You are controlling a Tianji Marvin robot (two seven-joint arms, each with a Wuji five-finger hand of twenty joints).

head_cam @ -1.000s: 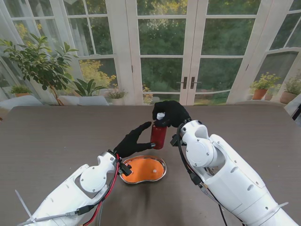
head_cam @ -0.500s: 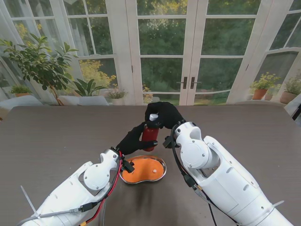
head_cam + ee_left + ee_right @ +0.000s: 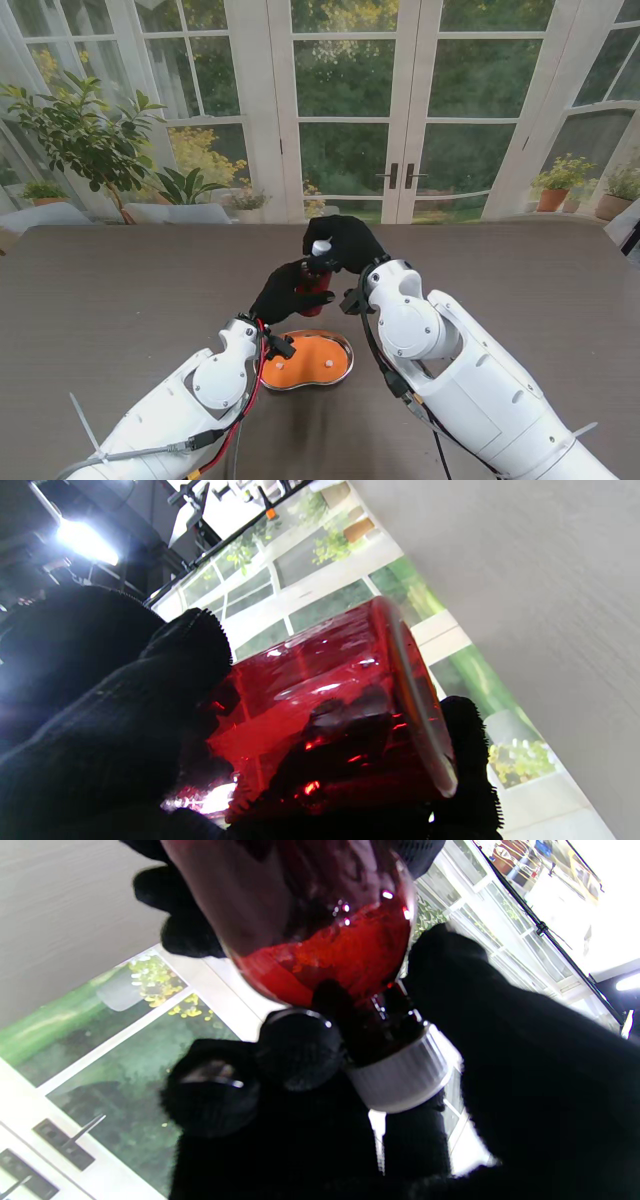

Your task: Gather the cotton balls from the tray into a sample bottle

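Observation:
The red sample bottle [image 3: 318, 284] with its white cap [image 3: 321, 247] is held off the table, beyond the tray. My left hand [image 3: 285, 291] is closing around the bottle's body [image 3: 325, 700], with its black-gloved fingers [image 3: 125, 705] on both sides. My right hand [image 3: 347, 240] grips the bottle from the top, and its fingers [image 3: 525, 1065] close around the white cap [image 3: 405, 1075] at the neck of the bottle [image 3: 320, 930]. The orange kidney-shaped tray [image 3: 343, 352] lies on the table nearer to me. I cannot make out cotton balls in it.
The dark table [image 3: 120, 290] stretches wide on both sides of the tray. Behind its far edge are glass doors [image 3: 400, 120] and potted plants [image 3: 85, 140]. Both white forearms [image 3: 470, 380] flank the tray.
The bottle has moved left and a little toward the left arm in my right hand. My left hand, open beside it a second ago, is closing around its body.

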